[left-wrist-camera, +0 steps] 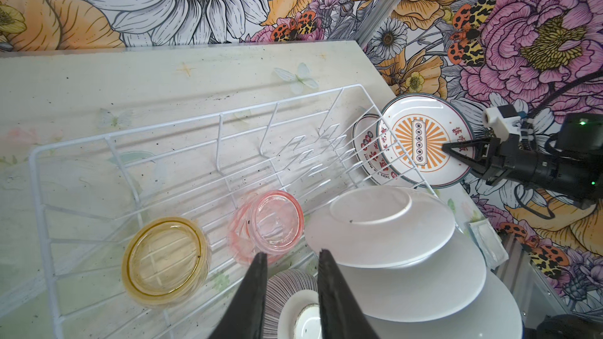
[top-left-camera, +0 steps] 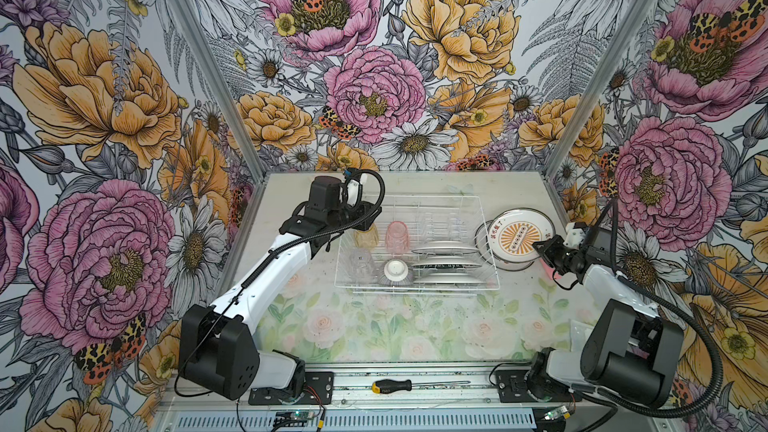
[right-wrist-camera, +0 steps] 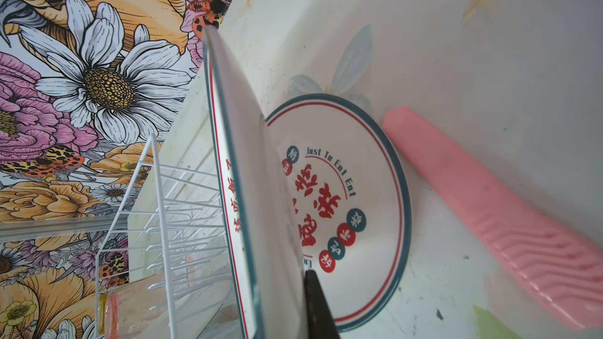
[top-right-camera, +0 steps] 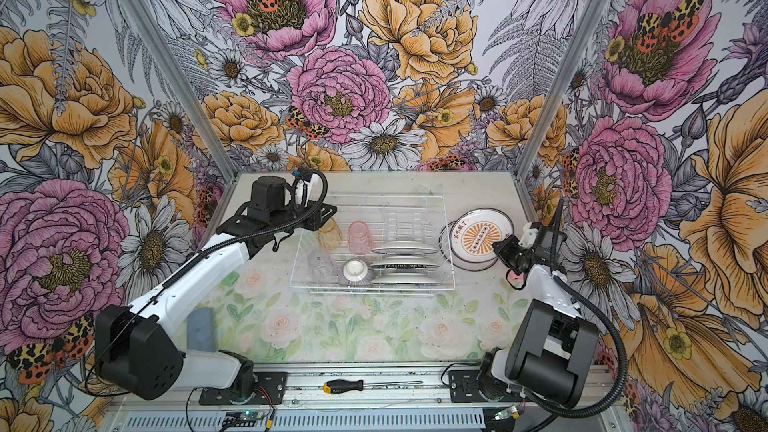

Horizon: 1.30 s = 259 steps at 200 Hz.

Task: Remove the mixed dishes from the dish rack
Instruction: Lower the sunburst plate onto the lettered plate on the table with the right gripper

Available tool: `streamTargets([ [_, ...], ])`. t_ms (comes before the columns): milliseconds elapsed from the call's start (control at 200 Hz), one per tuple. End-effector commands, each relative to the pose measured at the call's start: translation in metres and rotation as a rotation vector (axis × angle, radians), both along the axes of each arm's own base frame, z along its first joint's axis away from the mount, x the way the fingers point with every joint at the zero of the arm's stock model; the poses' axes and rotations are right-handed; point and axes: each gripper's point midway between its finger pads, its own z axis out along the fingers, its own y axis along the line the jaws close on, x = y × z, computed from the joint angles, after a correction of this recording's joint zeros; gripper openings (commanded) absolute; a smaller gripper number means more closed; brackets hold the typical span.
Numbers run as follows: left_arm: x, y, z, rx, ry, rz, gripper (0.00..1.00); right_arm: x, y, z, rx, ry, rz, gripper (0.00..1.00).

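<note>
Floral wallpaper closes in three sides of your cell, and the pale table (top-left-camera: 374, 326) carries a faint rose print. The dish rack (top-left-camera: 432, 218) sits toward the far middle with its long axis running left to right. At its left end the amber tumbler (top-left-camera: 366, 236) and the pink tumbler (top-left-camera: 397, 236) stand side by side on the far side, and the clear tumbler (top-left-camera: 360, 261) stands nearer. Through the glass it is hard to make out which end of each tumbler is up. The ribbed bowl (top-left-camera: 397, 272) lies upside down, white base up, just right of the clear tumbler. Three racked plates (top-left-camera: 444, 248) stand on edge in the right-hand slots, rims running left to right and white backs facing far, so their printed faces are turned toward you. Your left gripper (left-wrist-camera: 292, 252) hangs over the rack's left part with its jaws a little apart and nothing between them. In both top views its wrist covers the fingers. Right of the rack, your right gripper (left-wrist-camera: 445, 147) is clamped on the right rim of the sunburst plate (top-left-camera: 519, 234), which tilts with its printed face up. It overlaps the red-lettered plate (right-wrist-camera: 359, 190), which lies flat on the table, and you cannot tell whether the two touch. A pink ribbed bar (right-wrist-camera: 489, 207) lies just beside that flat plate, cut off by the edge of the right wrist view.
</note>
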Motion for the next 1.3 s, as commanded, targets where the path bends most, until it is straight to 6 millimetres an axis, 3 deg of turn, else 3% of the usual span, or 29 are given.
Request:
streamTargets([
  [0,0.002,-0.006,0.013,-0.015,-0.039,-0.023,0.29,0.008,0.002,-0.001,-0.009,-0.027,0.018,0.00],
  [345,0.002,-0.005,0.009,-0.011,-0.035,-0.023,0.29,0.006,0.005,-0.015,0.002,0.009,0.032,0.00],
  [726,0.001,0.001,0.005,-0.015,-0.031,-0.014,0.29,0.003,0.006,-0.022,0.003,0.028,0.032,0.19],
  [1071,-0.001,0.005,0.003,-0.022,-0.026,-0.013,0.29,0.000,0.004,-0.024,-0.014,0.041,0.029,0.50],
  [1291,-0.001,0.006,0.002,-0.023,-0.024,-0.013,0.29,-0.014,-0.004,-0.031,-0.135,0.130,0.026,0.55],
])
